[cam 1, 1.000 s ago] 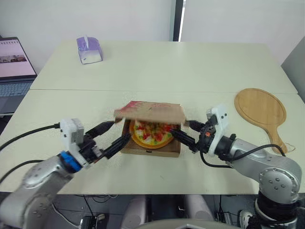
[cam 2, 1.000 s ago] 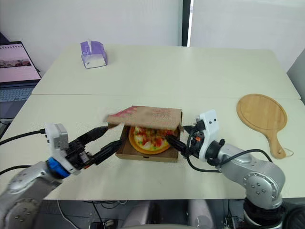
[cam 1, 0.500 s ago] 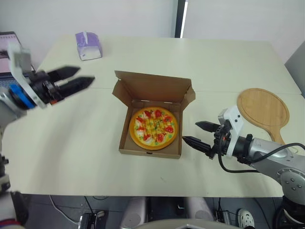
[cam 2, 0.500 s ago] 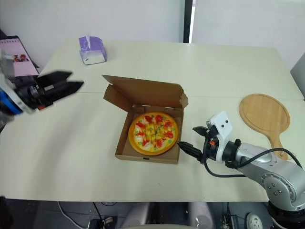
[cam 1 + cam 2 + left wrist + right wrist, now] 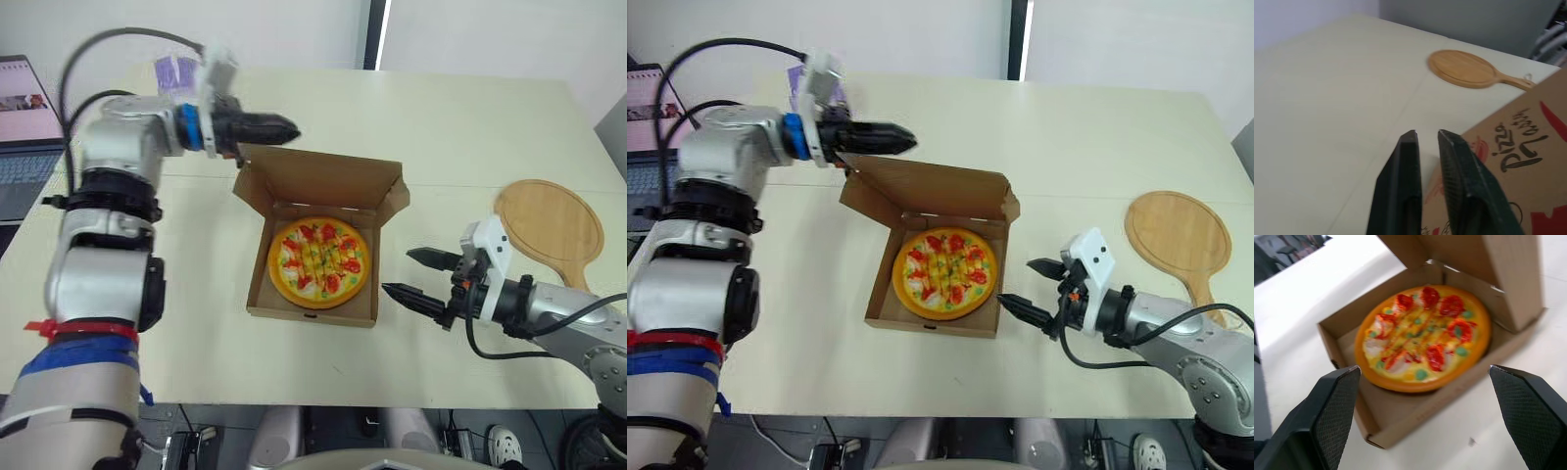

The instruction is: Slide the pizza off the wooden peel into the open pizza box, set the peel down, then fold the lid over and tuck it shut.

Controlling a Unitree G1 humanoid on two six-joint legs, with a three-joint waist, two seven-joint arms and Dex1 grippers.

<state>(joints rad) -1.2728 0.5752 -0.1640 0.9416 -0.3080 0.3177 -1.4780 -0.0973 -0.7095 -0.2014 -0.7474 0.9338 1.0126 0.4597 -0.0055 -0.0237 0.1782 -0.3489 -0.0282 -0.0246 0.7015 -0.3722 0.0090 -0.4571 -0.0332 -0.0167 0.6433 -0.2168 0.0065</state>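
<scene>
Left claw (image 5: 290, 125) is all but closed with nothing between its fingers, just behind the lid's top edge; right claw (image 5: 397, 271) is spread wide and empty beside the box's right front corner.
The lid (image 5: 323, 181) stands upright. It looks like thin cardboard, light and bendy, so it is probably better pushed along its top edge than pinched at a corner. The pizza box (image 5: 312, 311) holds the pizza (image 5: 318, 262) flat inside; the wooden peel (image 5: 547, 227) lies bare on the surface (image 5: 196, 294), well apart to the right.
</scene>
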